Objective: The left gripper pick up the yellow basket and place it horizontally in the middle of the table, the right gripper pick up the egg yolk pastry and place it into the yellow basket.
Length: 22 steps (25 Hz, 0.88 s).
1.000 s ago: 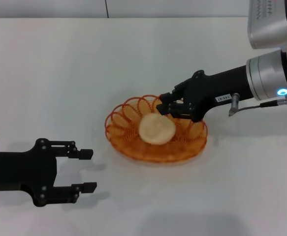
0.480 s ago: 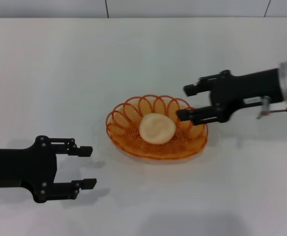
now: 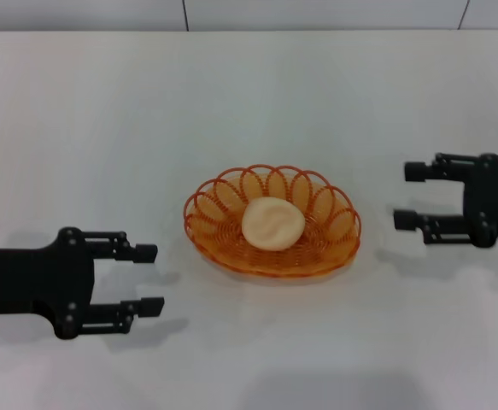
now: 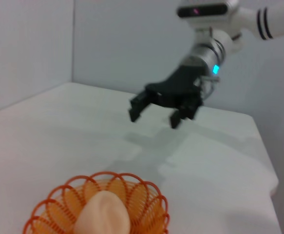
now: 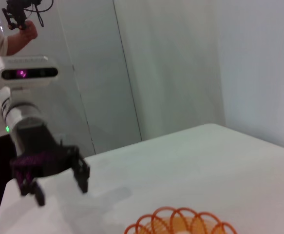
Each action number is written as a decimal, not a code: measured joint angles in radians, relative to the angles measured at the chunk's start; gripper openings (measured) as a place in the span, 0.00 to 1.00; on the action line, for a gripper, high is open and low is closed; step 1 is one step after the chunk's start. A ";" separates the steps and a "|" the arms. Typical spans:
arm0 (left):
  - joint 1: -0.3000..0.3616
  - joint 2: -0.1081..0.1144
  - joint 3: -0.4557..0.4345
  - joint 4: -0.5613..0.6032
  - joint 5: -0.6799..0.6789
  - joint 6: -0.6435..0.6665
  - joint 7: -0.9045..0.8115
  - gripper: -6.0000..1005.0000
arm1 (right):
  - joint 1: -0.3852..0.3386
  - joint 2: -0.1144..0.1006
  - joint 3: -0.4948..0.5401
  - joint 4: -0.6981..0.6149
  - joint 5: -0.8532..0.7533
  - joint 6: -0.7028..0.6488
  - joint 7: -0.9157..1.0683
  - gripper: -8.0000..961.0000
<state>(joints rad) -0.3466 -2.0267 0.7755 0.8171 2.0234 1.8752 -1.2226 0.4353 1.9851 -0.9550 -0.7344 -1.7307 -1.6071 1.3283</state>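
The yellow basket (image 3: 231,224) lies flat in the middle of the table (image 3: 231,102), with the egg yolk pastry (image 3: 272,224) resting inside it. My right gripper (image 3: 409,196) hovers open and empty to the right of the basket, well apart from it. Near the front left, my left gripper (image 3: 149,278) is open and holds nothing. The left wrist view shows the basket (image 4: 146,195), the pastry (image 4: 103,214) and the far right gripper (image 4: 154,111). In the right wrist view the basket rim (image 5: 180,222) and the far left gripper (image 5: 59,183) appear.
The table ends at a pale wall (image 3: 317,13) at the back. A person's hand (image 5: 22,29) shows in front of a grey panel in the right wrist view.
My right gripper opened at the basket and pulled back to the right. The left gripper shifted slightly left.
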 joint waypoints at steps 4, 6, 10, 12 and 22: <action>-0.005 0.000 -0.042 -0.003 0.004 0.000 -0.008 0.64 | -0.030 -0.005 0.000 0.018 -0.005 -0.003 -0.043 0.78; -0.007 0.002 -0.050 -0.003 0.005 0.000 -0.017 0.64 | -0.041 -0.002 0.000 0.019 -0.015 0.000 -0.057 0.88; -0.010 0.008 -0.052 -0.001 0.007 0.000 -0.024 0.74 | -0.047 0.004 0.000 0.022 -0.052 0.004 -0.077 0.90; -0.015 0.011 -0.052 -0.001 0.007 -0.002 -0.025 0.79 | -0.049 0.005 -0.002 0.025 -0.057 0.005 -0.088 0.91; -0.036 0.028 -0.051 -0.004 0.012 -0.012 -0.049 0.87 | -0.050 0.003 0.000 0.036 -0.083 0.002 -0.103 0.91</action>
<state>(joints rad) -0.3827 -1.9983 0.7244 0.8130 2.0350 1.8629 -1.2714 0.3856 1.9882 -0.9548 -0.6986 -1.8135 -1.6048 1.2254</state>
